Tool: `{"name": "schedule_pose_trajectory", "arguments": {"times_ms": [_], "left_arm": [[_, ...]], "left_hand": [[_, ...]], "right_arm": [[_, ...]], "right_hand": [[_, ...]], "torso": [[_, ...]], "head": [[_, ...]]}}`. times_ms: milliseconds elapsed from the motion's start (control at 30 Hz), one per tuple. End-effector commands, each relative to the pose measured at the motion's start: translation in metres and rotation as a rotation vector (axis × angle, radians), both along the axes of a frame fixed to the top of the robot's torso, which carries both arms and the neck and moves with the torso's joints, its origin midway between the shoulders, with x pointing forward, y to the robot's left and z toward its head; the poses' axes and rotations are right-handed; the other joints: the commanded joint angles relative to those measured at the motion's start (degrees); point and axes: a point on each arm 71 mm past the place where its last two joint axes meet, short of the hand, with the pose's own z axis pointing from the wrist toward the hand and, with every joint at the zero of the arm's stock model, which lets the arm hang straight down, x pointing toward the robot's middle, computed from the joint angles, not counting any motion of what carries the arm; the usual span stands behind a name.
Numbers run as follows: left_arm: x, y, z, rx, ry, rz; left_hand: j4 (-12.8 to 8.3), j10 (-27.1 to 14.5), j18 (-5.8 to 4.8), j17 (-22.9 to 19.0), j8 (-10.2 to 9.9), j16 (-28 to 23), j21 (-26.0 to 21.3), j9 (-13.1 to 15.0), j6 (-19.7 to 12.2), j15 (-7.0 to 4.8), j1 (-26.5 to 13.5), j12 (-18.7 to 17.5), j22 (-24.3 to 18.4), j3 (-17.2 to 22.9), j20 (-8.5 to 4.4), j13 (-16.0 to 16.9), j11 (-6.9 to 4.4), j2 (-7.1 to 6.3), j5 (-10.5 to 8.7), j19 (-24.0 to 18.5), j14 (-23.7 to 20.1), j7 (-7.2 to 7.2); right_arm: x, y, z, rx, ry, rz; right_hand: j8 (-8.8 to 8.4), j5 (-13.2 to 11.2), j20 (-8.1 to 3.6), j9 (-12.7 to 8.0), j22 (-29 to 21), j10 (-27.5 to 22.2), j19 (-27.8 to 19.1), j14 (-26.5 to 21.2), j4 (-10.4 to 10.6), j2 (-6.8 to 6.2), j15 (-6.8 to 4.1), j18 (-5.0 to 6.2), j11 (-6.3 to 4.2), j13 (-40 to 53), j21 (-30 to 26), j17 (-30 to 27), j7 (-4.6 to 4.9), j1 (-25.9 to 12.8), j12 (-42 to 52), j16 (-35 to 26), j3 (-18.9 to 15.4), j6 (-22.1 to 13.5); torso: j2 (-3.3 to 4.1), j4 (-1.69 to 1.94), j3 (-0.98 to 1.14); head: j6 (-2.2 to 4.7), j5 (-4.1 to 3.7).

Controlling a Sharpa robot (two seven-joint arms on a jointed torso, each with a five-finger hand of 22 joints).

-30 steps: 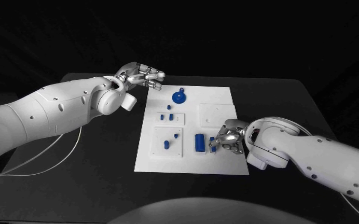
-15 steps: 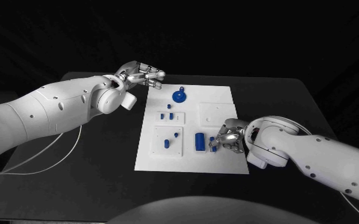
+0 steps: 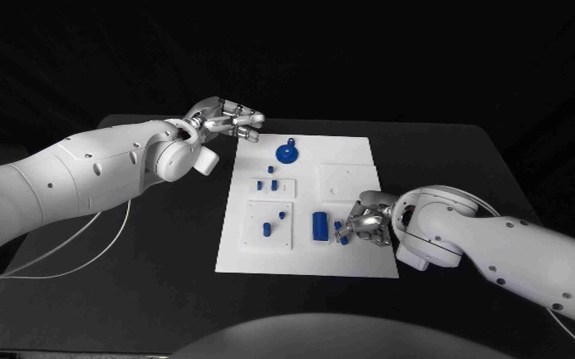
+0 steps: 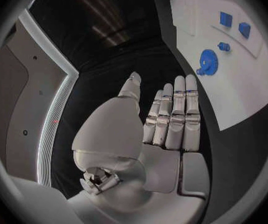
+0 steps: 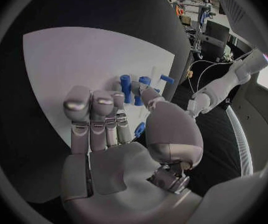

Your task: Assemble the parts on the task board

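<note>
On the near right part of the white task board (image 3: 360,263), a small blue part (image 3: 343,233) appears right against the fingertips of the right hand (image 3: 368,220), which hovers well above the board's right edge with its fingers curled down toward that piece; whether the piece is actually pinched cannot be told from the head view, and in the right wrist view the fingers (image 5: 96,117) stand side by side with the thumb bent across toward a blue piece (image 5: 140,129) at its tip. Just beside this, toward the board's middle, stands a taller blue block (image 3: 320,226). Further left, a raised white square carries two small blue pieces (image 3: 268,229), and above it a smaller plate holds a few blue pegs (image 3: 266,184). At the far end of the board lies a round blue gear-like part (image 3: 287,154). Well apart from the parts, the left hand (image 3: 228,122) hovers off the board's far left corner over the black table (image 3: 144,292), holding nothing; in the left wrist view its fingers (image 4: 174,119) are straight and pressed together.
</note>
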Motion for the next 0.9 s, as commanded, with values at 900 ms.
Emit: {"name": "schedule_pose_trajectory", "arguments": {"times_ms": [900], "left_arm": [[-0.0008,-0.0017,0.0001,-0.004,0.007,-0.020]], "left_hand": [[0.1,-0.4,-0.53,0.1,0.0,-0.1,0.3,0.1,-0.3,0.21,-0.4,0.2,-0.3,-0.1,-0.02,0.1,0.27,0.18,-0.11,-0.1,0.1,-0.07]], "right_arm": [[-0.0001,0.0019,-0.0013,0.038,-0.009,-0.045]], "right_hand": [[-0.09,-22.6,-0.04,-6.5,5.5,1.0,3.7,0.3,9.3,0.07,-0.32,0.27,-0.52,0.3,-0.1,-0.1,-0.82,-3.5,0.9,-0.1,1.5,1.1]], "torso": [[0.03,0.00,0.04]], "head": [[-0.02,0.00]]}}
